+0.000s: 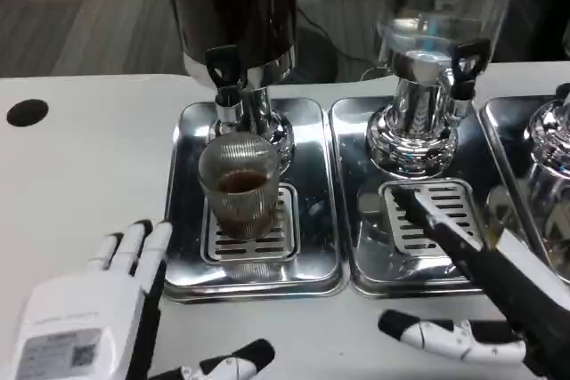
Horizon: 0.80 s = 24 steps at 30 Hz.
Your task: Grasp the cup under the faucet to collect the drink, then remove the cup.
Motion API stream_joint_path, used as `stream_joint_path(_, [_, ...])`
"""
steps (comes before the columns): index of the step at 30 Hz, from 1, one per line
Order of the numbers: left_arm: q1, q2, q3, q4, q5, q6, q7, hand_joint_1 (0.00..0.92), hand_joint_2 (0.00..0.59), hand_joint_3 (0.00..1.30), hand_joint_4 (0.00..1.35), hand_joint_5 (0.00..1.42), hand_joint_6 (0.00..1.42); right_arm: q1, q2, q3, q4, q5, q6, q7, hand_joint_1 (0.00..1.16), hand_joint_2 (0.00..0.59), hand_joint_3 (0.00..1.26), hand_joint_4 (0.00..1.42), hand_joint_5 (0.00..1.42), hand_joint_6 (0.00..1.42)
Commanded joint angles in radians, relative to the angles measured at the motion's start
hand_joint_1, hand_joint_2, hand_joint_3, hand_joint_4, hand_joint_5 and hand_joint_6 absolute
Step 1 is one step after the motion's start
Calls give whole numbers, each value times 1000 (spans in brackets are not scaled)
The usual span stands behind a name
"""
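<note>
A ribbed clear cup [238,184] with dark drink in it stands on the drip grate [250,238] of the left metal tray [185,246], right under the black faucet [223,70] of the dark drink dispenser [233,6]. My left hand [98,309] lies low at the left, short of the tray, fingers stretched and apart, thumb out to the right, holding nothing. My right hand [468,309] is at the lower right with fingers spread; one dark finger reaches over the middle tray's grate [427,215]. It is empty.
A clear dispenser [436,15] with its own faucet stands on the middle tray [356,246]. A third tray and dispenser [543,149] sit at the right edge. A black round hole [27,112] marks the white table [89,175] at far left.
</note>
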Motion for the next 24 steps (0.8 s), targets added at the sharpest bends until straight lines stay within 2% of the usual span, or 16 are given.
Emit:
stream_joint_path(1, [55,-4,11,-15,-16,-28,46,0,32,65,0,80,419,-32,35,27,-60,-49,56,-36,615,142,37,7,31,8])
stream_joint_path(7, [102,-9,34,-19,-36,-54,78,0,33,70,0,79,418,-107,72,74,-70,-107,129,-54,616,141,43,10,35,8])
stream_joint_path(14, [181,-18,43,-29,-45,-95,127,0,33,73,0,80,418,-196,102,115,-26,-167,192,-78,618,141,57,30,47,24])
stream_joint_path(24, [253,-33,45,-33,-38,-136,174,0,37,82,0,89,418,-328,105,155,86,-208,216,-86,596,139,75,48,71,41])
